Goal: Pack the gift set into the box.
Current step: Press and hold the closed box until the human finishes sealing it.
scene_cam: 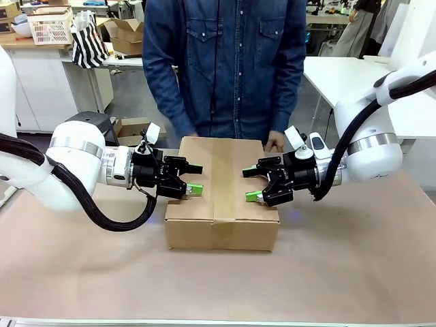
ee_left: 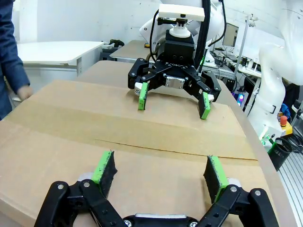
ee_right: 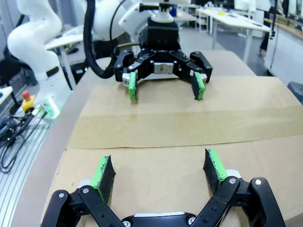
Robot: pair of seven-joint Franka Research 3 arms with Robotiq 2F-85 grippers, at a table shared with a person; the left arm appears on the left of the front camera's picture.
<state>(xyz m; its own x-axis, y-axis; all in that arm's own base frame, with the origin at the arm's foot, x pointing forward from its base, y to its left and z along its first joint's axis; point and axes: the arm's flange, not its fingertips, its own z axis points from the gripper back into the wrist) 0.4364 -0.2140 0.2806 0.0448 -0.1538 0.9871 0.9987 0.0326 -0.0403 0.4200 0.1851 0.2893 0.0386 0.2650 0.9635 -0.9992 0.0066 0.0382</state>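
Your box [scene_cam: 222, 197] sits closed in the middle of the table [scene_cam: 354, 266], flaps down with a tape strip along the centre seam, and both pincers are poised over its top from opposite ends. Your left gripper [scene_cam: 193, 178] comes in from the left edge of the lid, fingers spread wide, holding nothing, green pads [scene_cam: 196, 189] just above the cardboard. Your right gripper [scene_cam: 250, 184] mirrors it from the right edge, also wide apart and empty. The two face each other across the taped seam, with a clear stretch of lid between them.

Both forearms lie nearly level, wrists reaching inward toward the box's middle. From the left wrist camera you see your own fingers [ee_left: 105, 166] low over the lid and the other gripper opposite; the right wrist camera shows the same in reverse.

The person's hand [scene_cam: 275, 142] rests at the box's far right corner. The box's long axis runs from your side toward the person, seam along it.
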